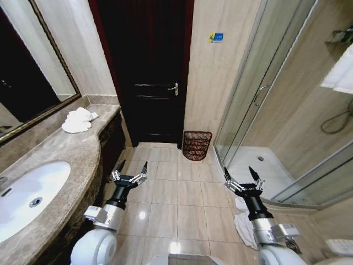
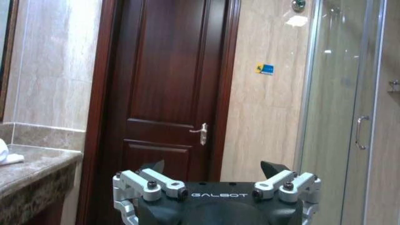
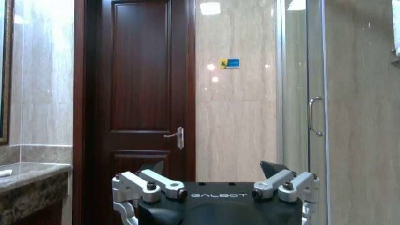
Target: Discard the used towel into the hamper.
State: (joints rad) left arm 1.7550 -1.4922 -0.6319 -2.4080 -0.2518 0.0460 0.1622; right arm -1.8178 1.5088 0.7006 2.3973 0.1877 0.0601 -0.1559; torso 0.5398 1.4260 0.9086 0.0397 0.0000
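Nothing had been picked up. The marble counter (image 1: pixel 66 149) ran down the frame's left, folded towels (image 1: pixel 77 120) at upper left. The hamper (image 1: pixel 197 145) stood centre, beside the door. Left gripper (image 1: pixel 129 169) and right gripper (image 1: pixel 243 175) hovered wide and empty; white cloth (image 1: pixel 241 223) lay on the floor, lower right.

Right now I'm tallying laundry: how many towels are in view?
At least 3: one bunched white towel on the countertop by the mirror, another white towel on the floor beneath the right arm, partly hidden, and one hanging in the shower.
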